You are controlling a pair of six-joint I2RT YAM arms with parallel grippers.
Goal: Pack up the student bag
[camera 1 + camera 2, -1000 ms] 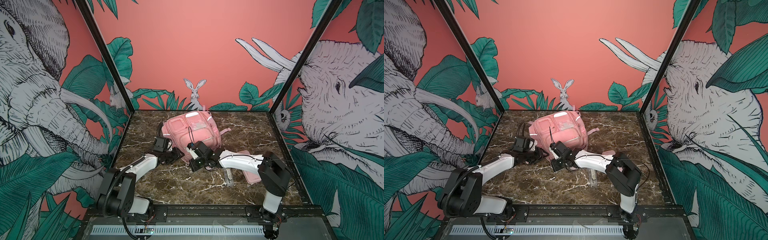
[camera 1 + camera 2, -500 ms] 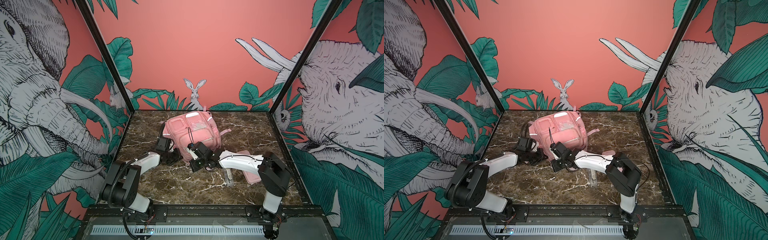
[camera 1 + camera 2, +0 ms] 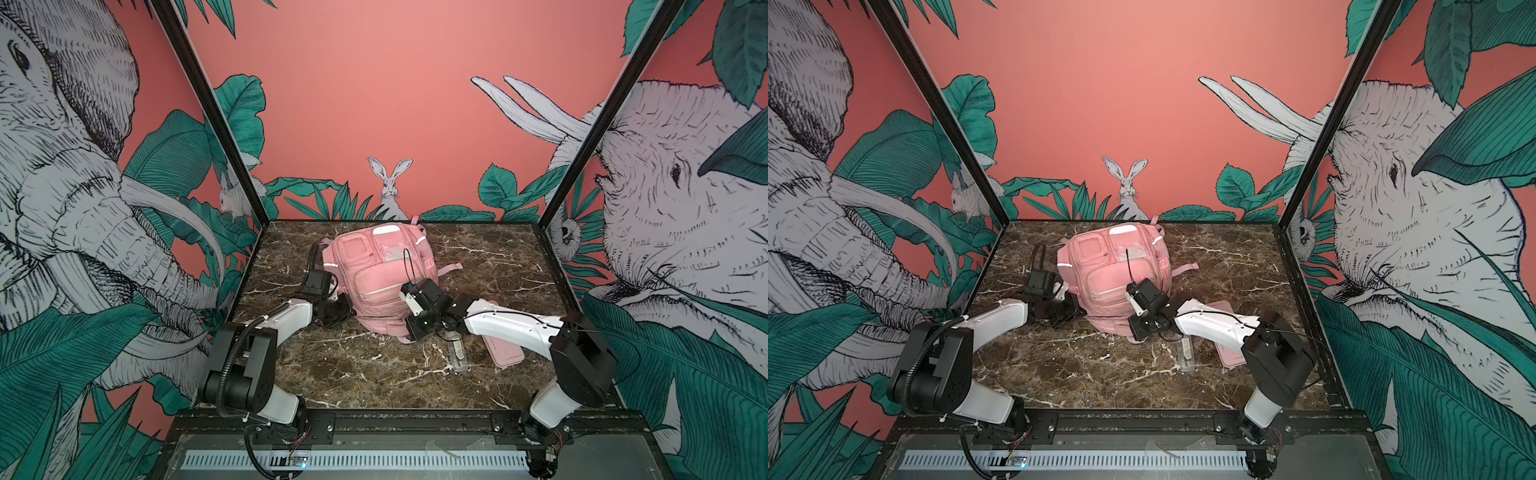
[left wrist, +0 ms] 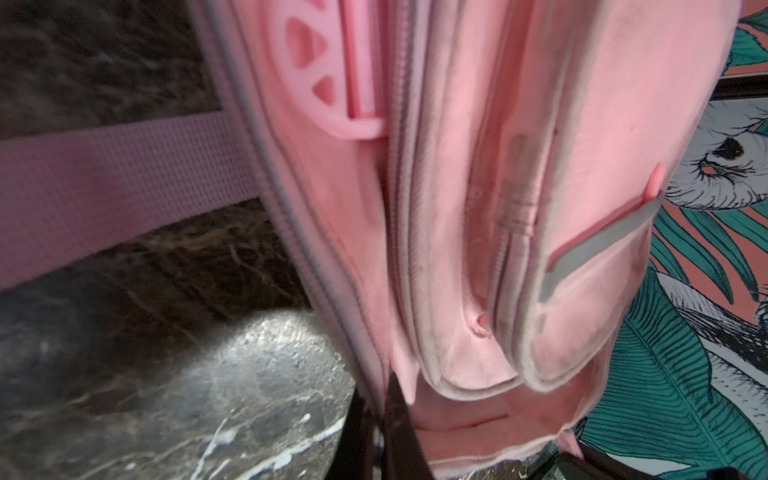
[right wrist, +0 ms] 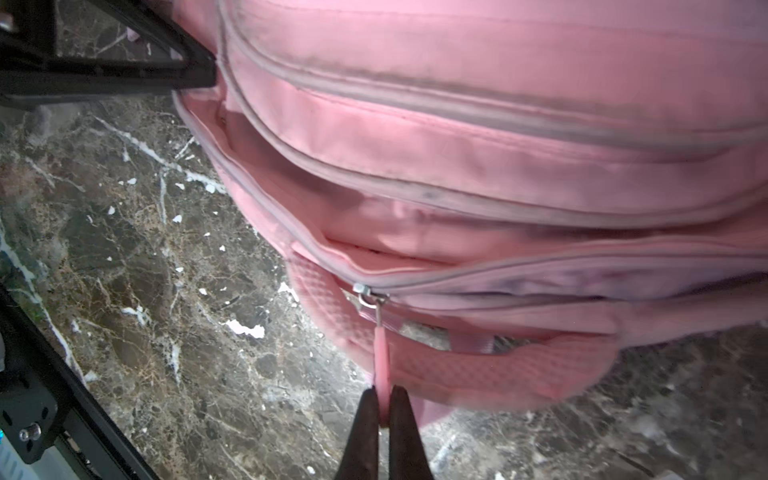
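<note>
Lying front-up on the marble tabletop (image 3: 365, 374), the student bag (image 3: 376, 282) sits between the two grippers, its near end reaching both sets of jaws. Right gripper (image 5: 384, 401): jaws pressed together on the pink zip pull (image 5: 381, 357), which runs straight and taut from the fingertips to the metal slider (image 5: 365, 291) directly ahead of them. Just beyond the fingertips, under the slider, lies the bag's padded carry handle (image 5: 478, 374). Past the slider the zip line is parted, and the pocket mouth (image 5: 291, 199) gapes in a curve that ends at the tip of the left gripper (image 5: 205, 79). Left gripper (image 4: 380, 411): jaws closed tight, tips against the rim of the bag where the opening begins; whether a fold of fabric is caught between them cannot be told. Ahead of these jaws rise the stacked front pockets, one crossed by a grey reflective strip (image 4: 598, 245), and to one side of them a pink webbing strap (image 4: 124, 174) lies flat across the marble. Behind the right jaws, under and beside that arm's forearm, rest a flat pink pencil case (image 3: 505, 353) and a slim clear plastic case (image 3: 456, 355), side by side on the tabletop near the bag.
</note>
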